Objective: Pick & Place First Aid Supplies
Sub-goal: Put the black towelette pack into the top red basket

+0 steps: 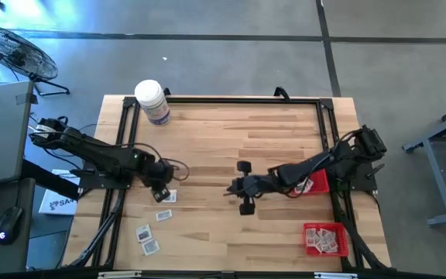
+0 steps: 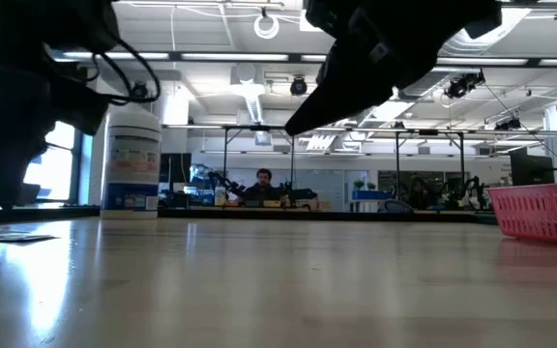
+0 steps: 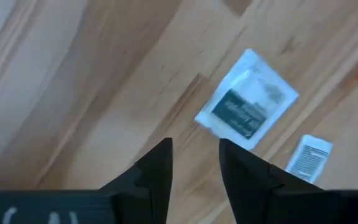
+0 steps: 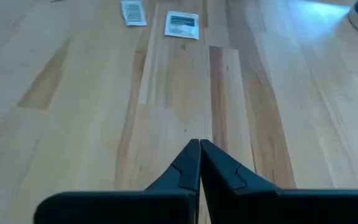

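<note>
Several small white packets lie flat on the wooden table at the near left: one [image 1: 168,197] right beside my left gripper [image 1: 159,188], others [image 1: 163,215] [image 1: 147,239] nearer the front edge. In the left wrist view my left gripper [image 3: 194,165] is open and points down at bare wood, with a packet [image 3: 247,99] just beyond its fingertips and a smaller one [image 3: 309,155] beside it. My right gripper [image 1: 235,186] is over the middle of the table, shut and holding nothing [image 4: 199,155]; two packets [image 4: 182,25] [image 4: 132,12] lie well ahead of it.
A red mesh basket [image 1: 325,239] holding packets stands at the near right; another [image 1: 318,184] sits under my right arm. A large white bottle [image 1: 152,101] stands at the far left. A black frame [image 1: 327,124] runs along the table's edges. A person sits in the room beyond [image 2: 262,184].
</note>
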Tool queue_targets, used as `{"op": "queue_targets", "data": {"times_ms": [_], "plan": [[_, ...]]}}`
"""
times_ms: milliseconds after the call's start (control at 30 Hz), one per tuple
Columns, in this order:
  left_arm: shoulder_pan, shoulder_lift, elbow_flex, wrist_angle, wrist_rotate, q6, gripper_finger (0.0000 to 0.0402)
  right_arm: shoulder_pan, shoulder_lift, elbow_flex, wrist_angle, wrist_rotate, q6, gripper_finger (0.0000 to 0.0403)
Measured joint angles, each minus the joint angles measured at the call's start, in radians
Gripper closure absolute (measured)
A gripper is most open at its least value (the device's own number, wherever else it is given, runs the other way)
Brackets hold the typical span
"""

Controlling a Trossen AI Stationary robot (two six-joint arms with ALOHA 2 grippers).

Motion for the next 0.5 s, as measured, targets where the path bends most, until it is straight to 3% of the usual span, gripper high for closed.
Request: {"op": "queue_targets", "data": {"times_ms": [300, 500], "plan": [[-0.121, 0.000, 0.000, 0.095, -0.159, -0.263, 0.0273, -0.015, 0.000, -0.078, 0.081, -0.004, 0.000, 0.0400], [-0.120, 0.000, 0.000, 0.087, -0.137, -0.467, 0.0273, -0.014, 0.000, -0.088, 0.086, -0.006, 0.000, 0.0401]]}}
